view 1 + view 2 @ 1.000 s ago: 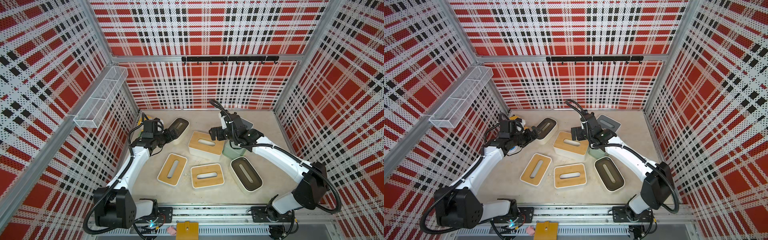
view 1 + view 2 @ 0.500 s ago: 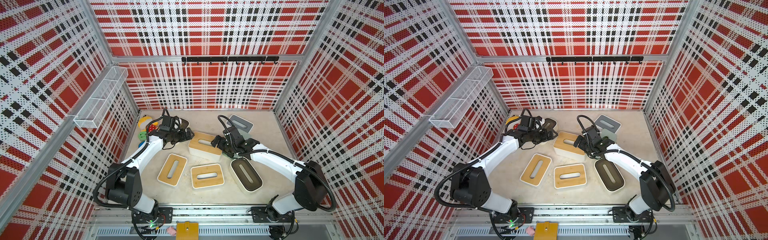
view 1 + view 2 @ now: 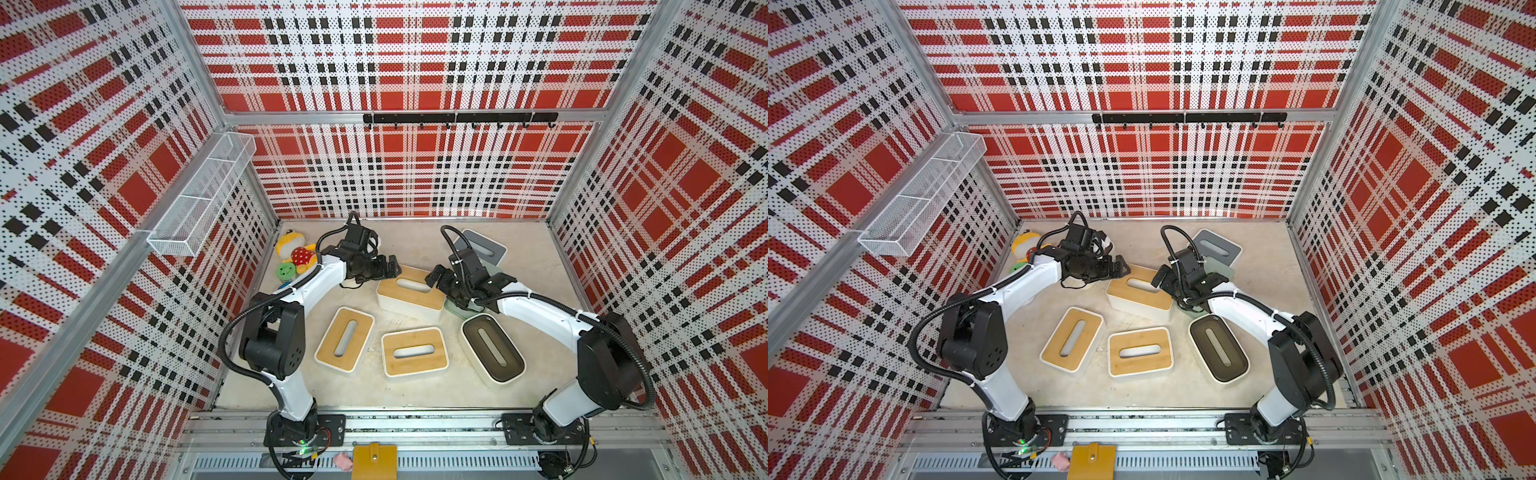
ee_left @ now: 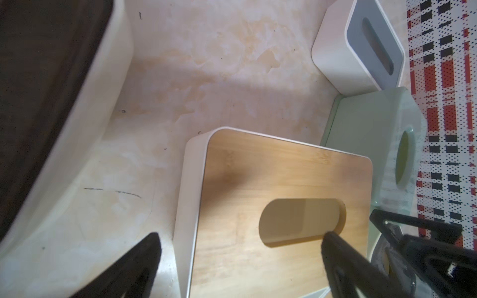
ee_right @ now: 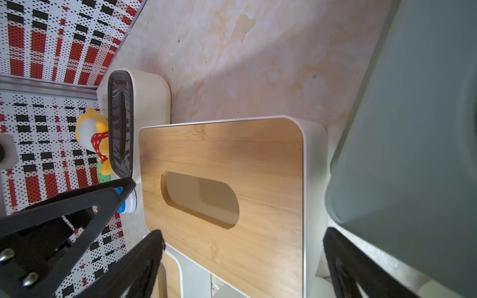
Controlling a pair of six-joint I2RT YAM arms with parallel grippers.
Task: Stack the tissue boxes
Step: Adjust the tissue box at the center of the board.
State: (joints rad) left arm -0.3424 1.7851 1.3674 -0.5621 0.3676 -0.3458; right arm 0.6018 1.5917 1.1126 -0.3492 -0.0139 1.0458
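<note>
My left arm [image 3: 316,282] hid nearly all of one dark-lidded box [image 5: 120,123], and my right arm [image 3: 536,307] hid much of the mint-green box [image 4: 361,129]. I counted three wood-lidded boxes [image 3: 345,345], two dark-lidded and one grey-lidded box [image 3: 482,248]. My left pincer [image 3: 392,267] and right pincer [image 3: 435,279] stood spread, holding nothing, at the ends of the far wood-lidded box [image 3: 409,291].

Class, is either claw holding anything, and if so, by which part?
Nothing is held. The left claw and right claw hang open at opposite ends of the rear wood-lidded tissue box, gripping nothing.

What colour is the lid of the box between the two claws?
Tan wood lid on a white box; the right wrist view shows it best.
</note>
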